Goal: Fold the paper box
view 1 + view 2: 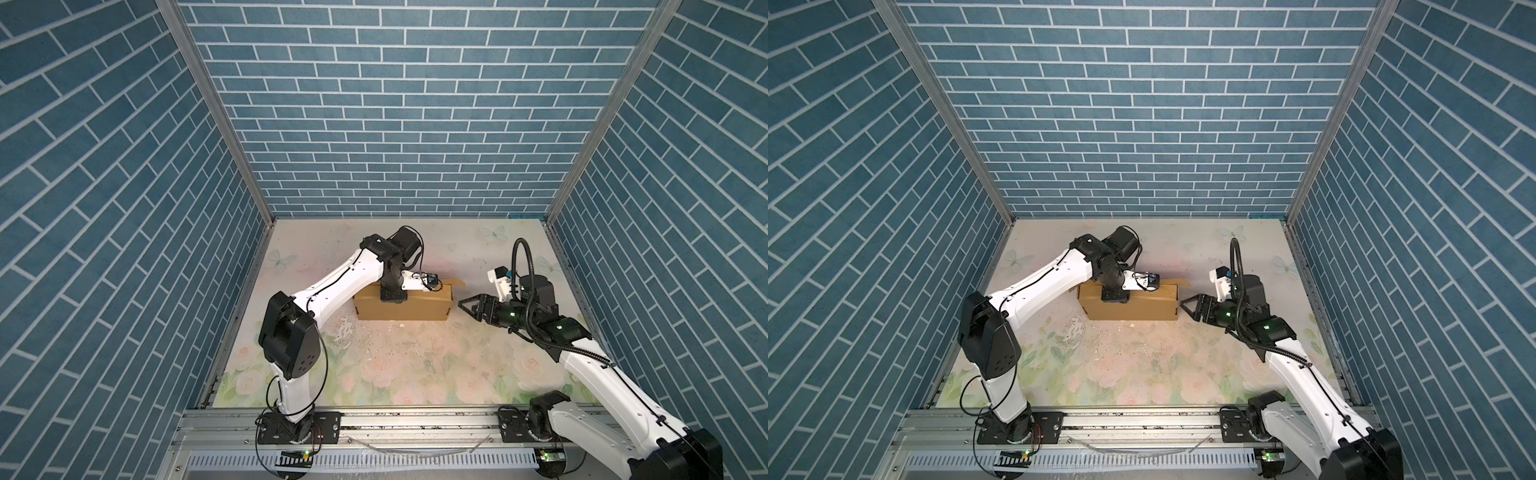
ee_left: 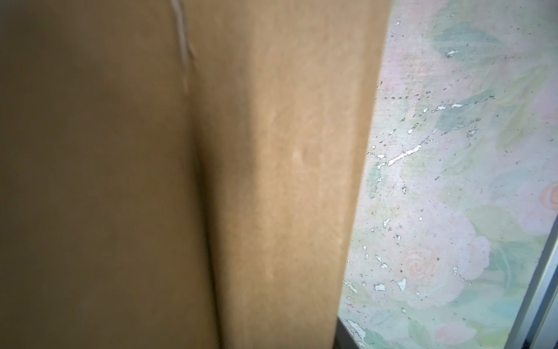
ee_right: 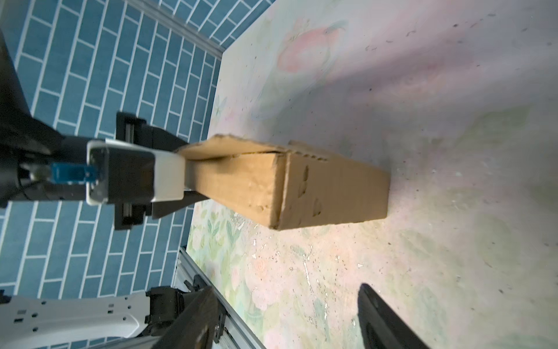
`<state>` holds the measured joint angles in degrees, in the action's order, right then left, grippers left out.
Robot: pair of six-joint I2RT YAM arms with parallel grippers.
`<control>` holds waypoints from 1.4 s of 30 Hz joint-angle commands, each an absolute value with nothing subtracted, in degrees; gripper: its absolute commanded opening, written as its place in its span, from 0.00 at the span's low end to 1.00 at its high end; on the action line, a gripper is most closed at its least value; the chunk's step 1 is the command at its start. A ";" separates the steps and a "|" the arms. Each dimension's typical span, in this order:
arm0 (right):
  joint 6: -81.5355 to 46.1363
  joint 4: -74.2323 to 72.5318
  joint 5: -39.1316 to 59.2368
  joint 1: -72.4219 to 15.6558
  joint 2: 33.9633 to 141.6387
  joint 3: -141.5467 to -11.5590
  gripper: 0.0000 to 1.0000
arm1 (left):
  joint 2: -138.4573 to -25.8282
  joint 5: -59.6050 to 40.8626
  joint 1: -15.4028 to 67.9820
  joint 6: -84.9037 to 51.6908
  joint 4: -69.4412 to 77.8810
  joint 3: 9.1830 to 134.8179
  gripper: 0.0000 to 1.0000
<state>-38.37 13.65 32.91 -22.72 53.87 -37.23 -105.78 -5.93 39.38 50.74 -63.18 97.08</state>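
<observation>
Left claw (image 1: 392,296) sits atop the nearly closed paper box (image 1: 403,311) mid-tabletop (image 1: 415,365), its grip impossible to tell, while right claw (image 1: 467,306) waits released beside the box's end, and one flap (image 1: 457,283) is not yet tucked.

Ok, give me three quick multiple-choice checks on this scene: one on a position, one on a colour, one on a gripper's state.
1. Where is the left gripper? A) at the top of the paper box B) beside its right end C) far behind it
2. What colour are the brick-patterned walls? A) red B) blue C) white
3. How is the right gripper? A) shut on the box B) open, holding nothing C) shut on nothing
Key: 1 A, both top views show it down on the box's top edge. 2 B, blue bricks with pale joints. 3 B, it sits off the box's right end, fingers spread with nothing between.
</observation>
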 commanded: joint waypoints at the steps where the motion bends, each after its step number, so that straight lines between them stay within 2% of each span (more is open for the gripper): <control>1: -36.80 8.95 28.56 -23.29 56.08 -36.39 0.72 | -109.44 -8.79 39.73 50.16 -66.70 95.24 0.43; 10: -38.05 2.33 33.06 -23.29 67.94 -42.74 0.59 | -107.09 -7.94 39.81 50.89 -63.85 92.00 0.43; 19: -40.92 -1.11 34.88 -23.29 67.69 -42.78 0.56 | -107.30 -7.78 39.81 51.16 -62.32 91.52 0.43; 29: -40.27 -0.70 33.36 -23.29 72.06 -41.51 0.33 | -107.58 -7.65 39.81 51.42 -61.46 91.57 0.42; 35: -39.87 0.75 33.20 -23.30 71.28 -42.31 0.27 | -107.83 -7.32 39.79 51.24 -60.87 91.63 0.42; 38: -39.60 2.03 32.10 -23.27 72.19 -42.30 0.15 | -107.98 -7.38 39.86 51.04 -60.56 91.61 0.42; 40: -38.82 2.80 31.41 -23.33 73.37 -41.80 0.13 | -108.15 -7.46 39.79 50.93 -60.39 91.59 0.42; 42: -38.83 2.58 32.15 -23.29 74.18 -41.48 0.17 | -108.17 -7.37 39.81 50.96 -60.27 91.50 0.42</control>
<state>-40.53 -1.34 34.44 -23.20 71.61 -41.47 -104.22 -5.96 39.33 50.74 -60.71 94.45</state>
